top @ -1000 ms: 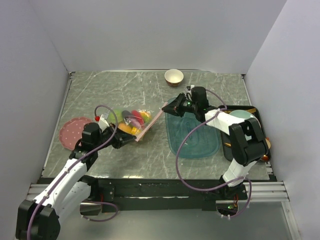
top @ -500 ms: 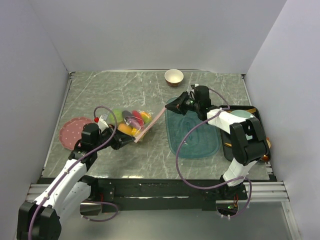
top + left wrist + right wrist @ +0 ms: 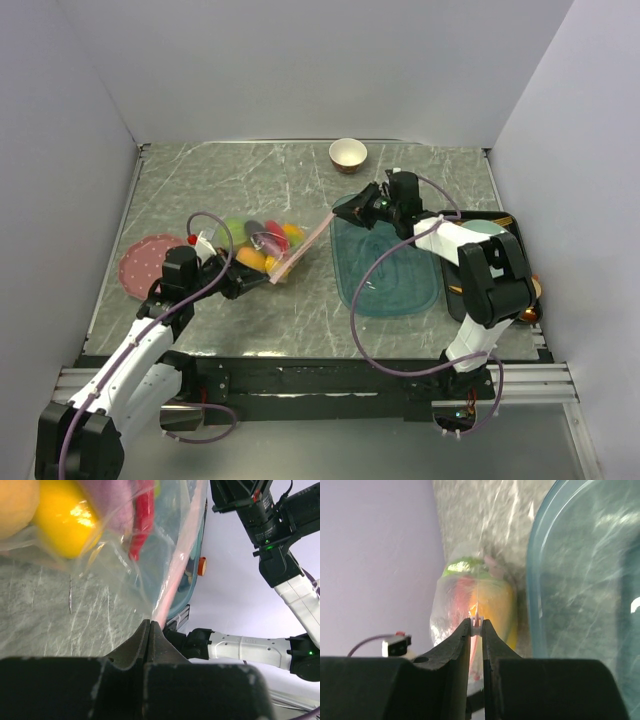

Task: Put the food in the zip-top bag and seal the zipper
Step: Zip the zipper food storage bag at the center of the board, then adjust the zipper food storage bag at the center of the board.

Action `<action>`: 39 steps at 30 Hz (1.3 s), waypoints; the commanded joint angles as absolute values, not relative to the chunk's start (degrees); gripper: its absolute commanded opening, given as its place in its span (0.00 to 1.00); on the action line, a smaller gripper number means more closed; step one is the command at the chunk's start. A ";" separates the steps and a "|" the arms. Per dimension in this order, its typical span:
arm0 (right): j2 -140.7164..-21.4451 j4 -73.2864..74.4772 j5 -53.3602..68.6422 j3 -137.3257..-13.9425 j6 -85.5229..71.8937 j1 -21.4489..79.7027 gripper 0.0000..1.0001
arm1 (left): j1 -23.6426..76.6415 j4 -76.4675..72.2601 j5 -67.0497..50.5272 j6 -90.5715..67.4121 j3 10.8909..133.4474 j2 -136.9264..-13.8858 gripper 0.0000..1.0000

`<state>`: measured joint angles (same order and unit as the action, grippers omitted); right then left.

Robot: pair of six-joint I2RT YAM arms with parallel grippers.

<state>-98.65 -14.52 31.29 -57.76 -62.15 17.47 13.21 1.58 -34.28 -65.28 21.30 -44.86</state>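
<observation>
The zip-top bag [image 3: 262,244] lies left of centre on the table, holding the food: a yellow lemon [image 3: 65,525], an orange [image 3: 14,502], a red chili [image 3: 142,515] and green pieces. Its pink zipper [image 3: 308,245] runs diagonally along the bag's right edge. My left gripper [image 3: 268,280] is shut on the zipper's near end; the pink strip [image 3: 172,575] rises from the closed fingertips [image 3: 145,630]. My right gripper [image 3: 342,210] holds the far end, shut on the small white slider [image 3: 476,622], with the filled bag [image 3: 470,592] behind it.
A translucent teal oval tray [image 3: 388,268] lies just right of the bag, under the right arm, and fills the right of the right wrist view [image 3: 590,580]. A cream-and-brown bowl [image 3: 348,154] stands at the back. A pink dotted plate [image 3: 145,265] sits left. A dark tray [image 3: 462,300] lies far right.
The right wrist has shifted slightly right and toward the back while still gripping the zipper's far end. The left arm and the bag have hardly moved.
</observation>
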 commanded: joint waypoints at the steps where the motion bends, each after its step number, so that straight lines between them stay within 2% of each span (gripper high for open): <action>1: -99.32 -21.00 23.73 -59.50 -62.58 14.77 0.15 | 12.66 1.67 -36.47 -63.81 21.36 -44.82 0.01; 2: -99.49 -21.01 24.08 -59.68 -62.49 14.59 0.15 | 12.66 1.76 -36.47 -63.81 21.44 -44.91 0.01; 5: -99.93 -21.62 26.01 -60.38 -62.05 14.59 0.30 | 12.66 0.97 -36.65 -63.89 21.27 -45.00 0.01; 9: -97.92 -19.26 28.38 -60.38 -59.86 14.59 0.77 | 12.66 0.53 -37.00 -64.42 21.09 -45.70 0.01; 10: -97.30 -18.55 28.56 -60.21 -58.29 14.59 0.83 | 12.57 0.53 -37.09 -64.42 21.01 -45.79 0.01; 12: -94.76 -14.53 26.91 -59.86 -55.48 14.59 0.87 | 12.57 -1.49 -37.18 -64.86 20.74 -45.88 0.01; 17: -88.34 -5.11 18.82 -58.01 -50.45 14.33 0.89 | 12.57 -1.59 -36.74 -63.90 21.88 -46.05 0.01; 21: -87.62 2.08 17.58 -59.85 -47.82 14.15 0.89 | 12.57 2.09 -35.60 -60.21 25.04 -46.76 0.10; 27: -90.43 1.15 21.26 -59.77 -48.86 14.15 0.88 | 12.57 3.25 -35.24 -57.39 28.39 -48.34 0.15; 31: -92.98 -2.63 23.90 -59.59 -50.88 14.15 0.85 | 12.57 0.97 -36.73 -57.74 29.09 -50.09 0.24; 34: -95.62 -5.27 25.40 -60.90 -52.55 14.15 0.82 | 12.57 -1.47 -37.79 -58.18 28.92 -51.24 0.29; 37: -98.26 -8.08 27.42 -62.31 -54.14 14.15 0.73 | 12.57 -3.69 -38.93 -58.97 28.30 -52.46 0.33; 39: -99.49 -9.49 28.47 -62.84 -54.93 14.15 0.63 | 12.57 -4.04 -39.99 -58.36 29.00 -53.35 0.34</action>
